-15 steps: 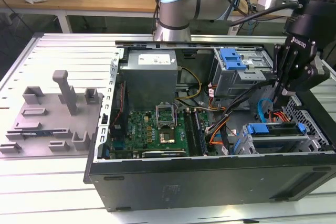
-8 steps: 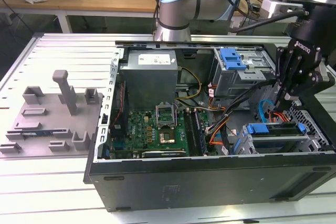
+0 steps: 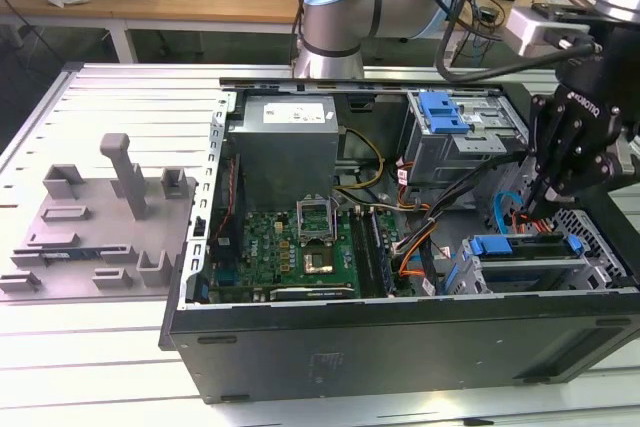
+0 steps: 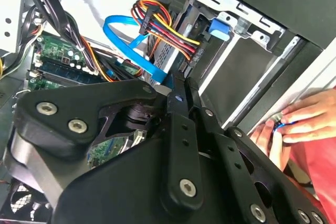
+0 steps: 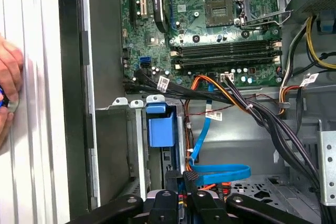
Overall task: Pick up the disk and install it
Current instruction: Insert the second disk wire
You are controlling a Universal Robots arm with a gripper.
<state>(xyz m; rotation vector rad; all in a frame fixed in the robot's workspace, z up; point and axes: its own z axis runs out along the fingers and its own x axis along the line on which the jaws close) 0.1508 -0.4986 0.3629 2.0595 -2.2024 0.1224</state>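
We see the pincer [image 3: 541,197] lowered inside the open case [image 3: 400,347] at the exterior view's right, its fingers [image 5: 185,184] nearly together with something thin between them, just above a blue cable [image 5: 218,173]. The disk [image 3: 520,252] sits in its bay at the case's near right corner, just below the pincer. A hand [image 4: 294,124] rests outside the case wall.
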